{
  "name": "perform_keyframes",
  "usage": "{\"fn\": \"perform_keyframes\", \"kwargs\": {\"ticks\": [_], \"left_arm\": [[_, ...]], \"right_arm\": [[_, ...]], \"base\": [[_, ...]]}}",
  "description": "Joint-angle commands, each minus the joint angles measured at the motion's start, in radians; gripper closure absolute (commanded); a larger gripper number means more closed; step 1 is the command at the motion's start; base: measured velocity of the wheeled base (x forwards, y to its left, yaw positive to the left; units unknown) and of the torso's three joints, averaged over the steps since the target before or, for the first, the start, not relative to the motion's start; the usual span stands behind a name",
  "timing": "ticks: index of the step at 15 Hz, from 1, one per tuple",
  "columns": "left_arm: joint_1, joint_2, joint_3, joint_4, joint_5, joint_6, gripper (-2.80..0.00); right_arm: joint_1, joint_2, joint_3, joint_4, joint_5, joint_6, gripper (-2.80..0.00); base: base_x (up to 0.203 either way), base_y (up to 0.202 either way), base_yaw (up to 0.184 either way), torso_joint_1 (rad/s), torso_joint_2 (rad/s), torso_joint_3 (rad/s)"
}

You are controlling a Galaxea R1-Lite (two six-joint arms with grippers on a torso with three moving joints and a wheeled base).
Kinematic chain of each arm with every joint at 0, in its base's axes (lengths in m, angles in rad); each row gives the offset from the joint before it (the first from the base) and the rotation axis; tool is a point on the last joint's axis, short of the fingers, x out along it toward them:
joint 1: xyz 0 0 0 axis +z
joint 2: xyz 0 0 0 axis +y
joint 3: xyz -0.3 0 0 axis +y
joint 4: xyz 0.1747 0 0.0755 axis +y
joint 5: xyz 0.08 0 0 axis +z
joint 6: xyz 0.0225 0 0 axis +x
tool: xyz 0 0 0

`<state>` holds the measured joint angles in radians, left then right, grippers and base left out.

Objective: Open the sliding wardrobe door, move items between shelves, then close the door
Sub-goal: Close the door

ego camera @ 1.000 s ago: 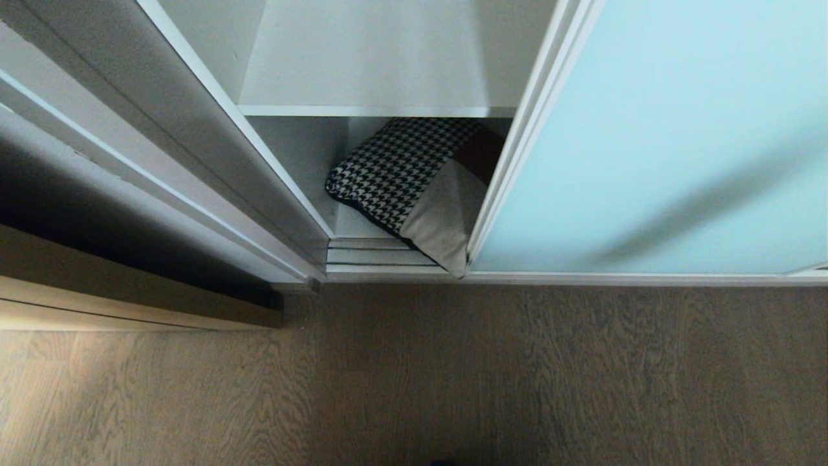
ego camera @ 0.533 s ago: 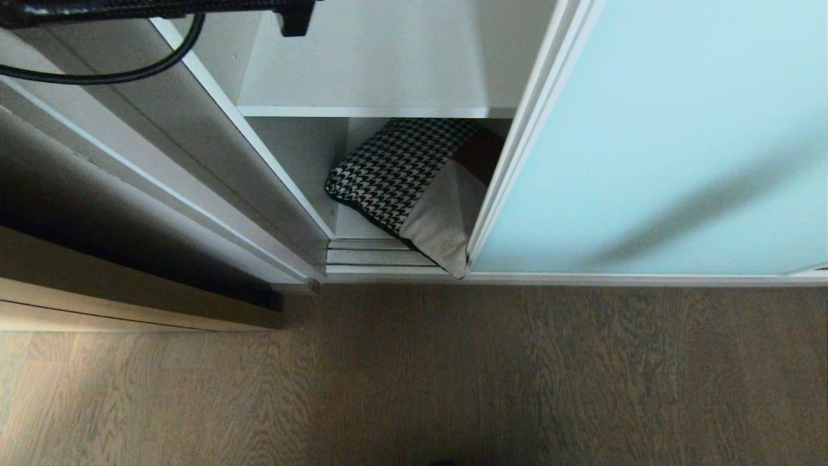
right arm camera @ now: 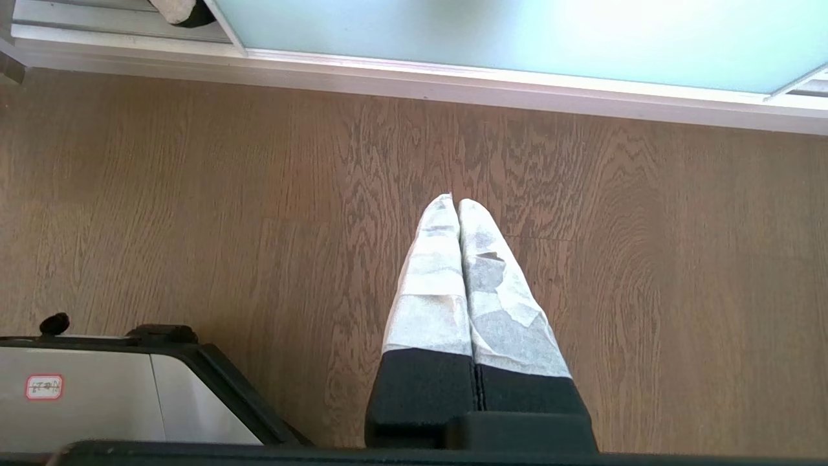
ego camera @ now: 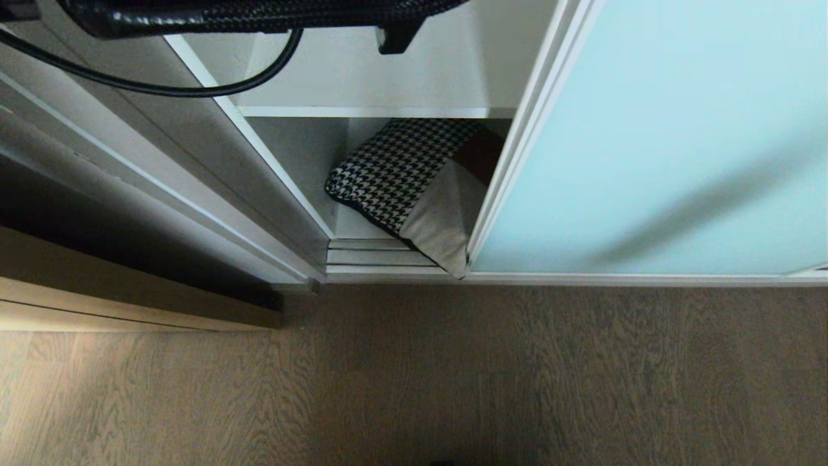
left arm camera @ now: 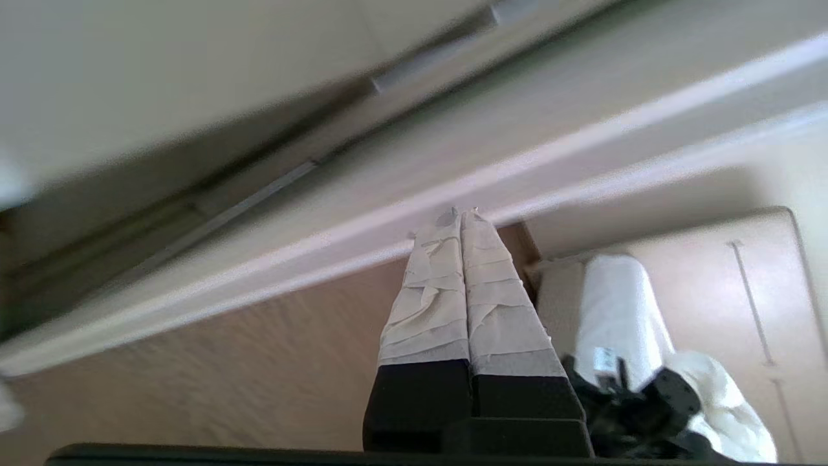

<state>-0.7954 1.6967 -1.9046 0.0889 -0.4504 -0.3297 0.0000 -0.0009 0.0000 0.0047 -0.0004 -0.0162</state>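
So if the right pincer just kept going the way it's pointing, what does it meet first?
The wood floor. The right pincer, shut and empty, points down at bare boards in front of the wardrobe's bottom rail; nothing shows between. Depth is hard to judge here.

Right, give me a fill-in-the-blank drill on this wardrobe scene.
1. The cushion lies on the ____ shelf.
2. The aqua door stands to the cushion's ____.
3. The right gripper hangs over the wooden ____, fingers together.
4. The left gripper has its fingers ____.

Missing words: lower; right; floor; shut
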Motion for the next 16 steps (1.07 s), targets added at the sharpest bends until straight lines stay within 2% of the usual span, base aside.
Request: {"fn": "perform_keyframes", "kwargs": {"ticks": [1, 3, 6, 8, 12, 14, 16], "left_arm": [[-0.077, 0.007, 0.023, -0.003, 0.012, -0.001, 0.00], [-0.137, 0.031, 0.031, -0.004, 0.033, 0.002, 0.00], [-0.183, 0.118, 0.011, -0.034, 0.136, 0.039, 0.00], [-0.192, 0.162, 0.000, -0.097, 0.204, 0.047, 0.00], [-0.193, 0.188, -0.019, -0.156, 0.360, 0.065, 0.00], [-0.199, 0.206, -0.019, -0.233, 0.470, 0.143, 0.00], [-0.202, 0.215, -0.019, -0.296, 0.534, 0.172, 0.00]], "right_arm": [[0.000, -0.001, 0.002, 0.000, 0.000, -0.001, 0.00], [0.000, -0.001, 0.002, 0.000, 0.000, -0.001, 0.00], [0.000, -0.001, 0.002, 0.000, 0.000, -0.001, 0.00], [0.000, -0.001, 0.002, 0.000, 0.000, -0.001, 0.00], [0.000, -0.001, 0.002, 0.000, 0.000, -0.001, 0.00], [0.000, -0.001, 0.002, 0.000, 0.000, -0.001, 0.00], [0.000, -0.001, 0.002, 0.000, 0.000, -0.001, 0.00]], "base": [[0.000, 0.000, 0.000, 0.000, 0.00, 0.000], [0.000, 0.000, 0.000, 0.000, 0.00, 0.000], [0.000, 0.000, 0.000, 0.000, 0.00, 0.000], [0.000, 0.000, 0.000, 0.000, 0.00, 0.000], [0.000, 0.000, 0.000, 0.000, 0.00, 0.000], [0.000, 0.000, 0.000, 0.000, 0.00, 0.000], [0.000, 0.000, 0.000, 0.000, 0.00, 0.000]]}}
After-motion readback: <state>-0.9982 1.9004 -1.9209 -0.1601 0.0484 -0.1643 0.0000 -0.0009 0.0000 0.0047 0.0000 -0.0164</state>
